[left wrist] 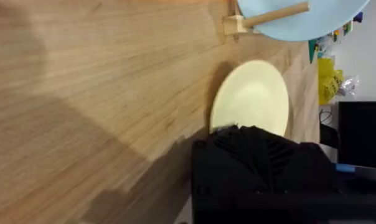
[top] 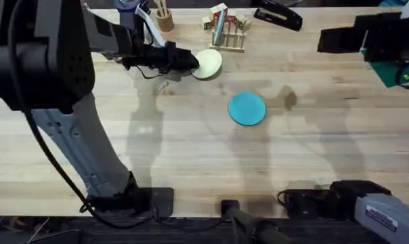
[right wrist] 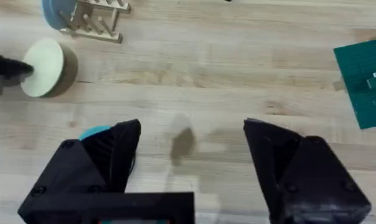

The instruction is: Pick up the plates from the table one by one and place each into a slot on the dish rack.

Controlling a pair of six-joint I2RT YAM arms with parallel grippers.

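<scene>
Left gripper (top: 191, 62) on cream plate (top: 209, 64)

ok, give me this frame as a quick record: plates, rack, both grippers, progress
cream plate: tilted off the table, edge held by left gripper, just short of the rack
blue plate: flat on table, mid-table, untouched
rack: far side of table, one light blue plate already in it
left gripper: shut on cream plate
right gripper: open, above table at far right, holding nothing
progress: cream plate lifted, not yet slotted; blue plate still to go
</scene>
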